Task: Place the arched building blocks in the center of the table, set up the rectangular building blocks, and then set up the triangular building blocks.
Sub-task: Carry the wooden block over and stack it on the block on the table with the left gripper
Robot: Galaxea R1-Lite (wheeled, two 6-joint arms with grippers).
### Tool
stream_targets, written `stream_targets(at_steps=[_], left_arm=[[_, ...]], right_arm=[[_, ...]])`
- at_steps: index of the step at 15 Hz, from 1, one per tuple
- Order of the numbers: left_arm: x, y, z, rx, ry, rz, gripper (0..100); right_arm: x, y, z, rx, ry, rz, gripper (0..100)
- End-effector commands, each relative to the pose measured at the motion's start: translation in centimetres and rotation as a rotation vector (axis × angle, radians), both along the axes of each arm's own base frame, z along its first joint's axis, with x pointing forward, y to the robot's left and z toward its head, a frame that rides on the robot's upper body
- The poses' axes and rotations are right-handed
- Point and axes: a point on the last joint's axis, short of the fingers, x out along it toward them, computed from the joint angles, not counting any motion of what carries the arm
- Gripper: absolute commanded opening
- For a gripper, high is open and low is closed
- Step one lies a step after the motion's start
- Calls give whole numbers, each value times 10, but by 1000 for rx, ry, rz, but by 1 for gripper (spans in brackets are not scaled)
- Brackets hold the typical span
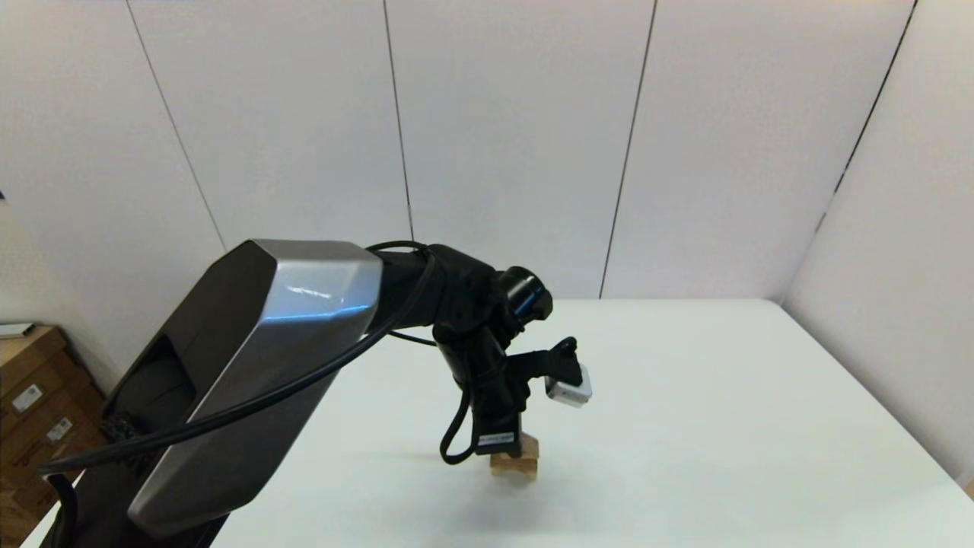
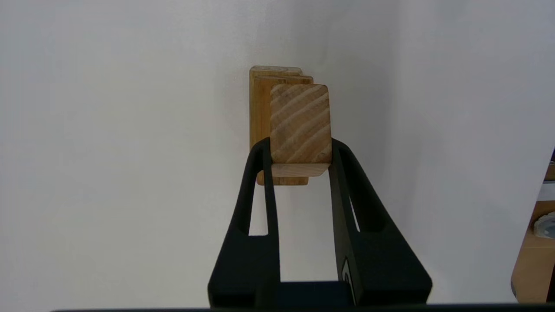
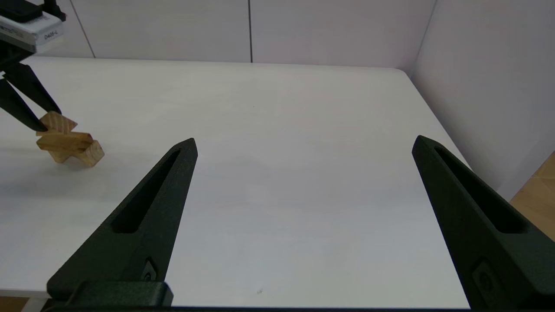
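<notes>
three views of one desk (image 1: 685, 426)
head looks down from above; left wrist hangs close over the block stack (image 2: 282, 125); right wrist sees it from afar.

You have cardboard boxes (image 1: 34, 396) stacked at the lower left of the head frame, white labels on their sides. Behind, pale wall panels (image 1: 517, 137) with thin dark seams fill the upper frame. Wood floor (image 3: 535, 199) shows at the right-wrist frame's lower right.
</notes>
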Motion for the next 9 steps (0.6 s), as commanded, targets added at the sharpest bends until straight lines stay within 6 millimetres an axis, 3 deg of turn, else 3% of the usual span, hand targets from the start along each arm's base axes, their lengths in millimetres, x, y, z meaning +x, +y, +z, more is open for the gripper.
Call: stream_targets(at_steps=[1,9], left_arm=[[1,0,-5,12,13,-4,0],[1,1,-6,36,-8,-7,0]], right_arm=[[0,0,0,-1,-1,0,100],[0,0,0,-1,-1,0,100]])
